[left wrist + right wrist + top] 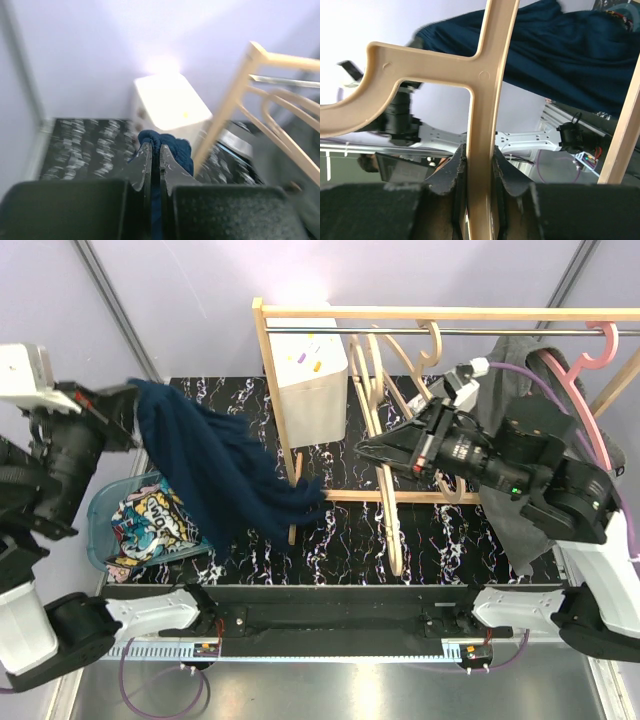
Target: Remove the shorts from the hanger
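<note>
The navy blue shorts [215, 465] hang in the air from my left gripper [128, 398], which is shut on their upper edge; their tail swings above the table by the rack post. In the left wrist view the cloth [172, 147] bulges past the shut fingertips. My right gripper [368, 450] is shut on a beige wooden hanger [385, 430], gripping its bar [481, 165]. The cartoon-print shorts [150, 525] lie in a teal basket [97, 530] at the left. The dark grey shorts [515, 520] hang on a pink hanger [590, 360] at the right, behind my right arm.
A wooden clothes rack [270, 370] with a metal rail [440, 330] spans the back. A white box [310, 375] stands by its left post. The table [340, 540] is black marble-patterned. Purple walls lie behind.
</note>
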Robot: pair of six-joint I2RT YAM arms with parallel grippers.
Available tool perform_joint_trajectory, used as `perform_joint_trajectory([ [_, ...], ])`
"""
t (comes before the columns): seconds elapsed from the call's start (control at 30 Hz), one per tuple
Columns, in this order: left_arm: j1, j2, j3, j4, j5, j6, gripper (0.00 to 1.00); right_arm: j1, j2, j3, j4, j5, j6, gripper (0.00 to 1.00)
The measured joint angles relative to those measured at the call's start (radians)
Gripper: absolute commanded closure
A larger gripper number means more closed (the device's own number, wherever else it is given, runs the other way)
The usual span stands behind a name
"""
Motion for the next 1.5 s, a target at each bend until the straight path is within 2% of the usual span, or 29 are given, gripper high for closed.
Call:
perform_joint_trajectory([
  [0.13,0.011,0.099,0.087,0.082,-0.143,0.169,1.00,0.000,0.055,0.023,-0.011,-0.017,-0.023,1.00],
  [0.37,0.013,0.117,0.015,0.455,-0.237,0.564,1.00,0.000,0.126,0.100,-0.058,-0.060,-0.071,1.00],
  [0.5,0.052,0.110,-0.023,0.570,-0.247,0.671,1.00,0.000,0.164,0.141,-0.066,-0.095,-0.092,1.00],
  [0.57,0.109,0.106,-0.046,0.571,-0.238,0.659,1.00,-0.001,0.185,0.159,-0.077,-0.106,-0.100,1.00],
  [0.63,0.223,0.104,-0.080,0.537,-0.208,0.604,1.00,-0.004,0.211,0.179,-0.085,-0.124,-0.106,1.00],
  [0.77,0.517,0.139,-0.082,0.389,-0.051,0.467,1.00,-0.010,0.259,0.193,-0.100,-0.168,-0.114,1.00],
  [1.03,0.808,0.171,-0.111,0.240,0.150,0.245,1.00,-0.047,0.315,0.211,-0.123,-0.228,-0.123,1.00],
  [1.23,0.863,0.193,-0.004,0.211,0.218,0.155,1.00,-0.071,0.314,0.256,-0.146,-0.236,-0.135,1.00],
  [1.37,0.864,0.212,0.123,0.224,0.204,0.143,1.00,-0.074,0.313,0.259,-0.158,-0.242,-0.136,1.00],
  [1.5,0.864,0.187,0.169,0.278,0.158,0.165,1.00,-0.076,0.314,0.259,-0.160,-0.243,-0.138,1.00],
])
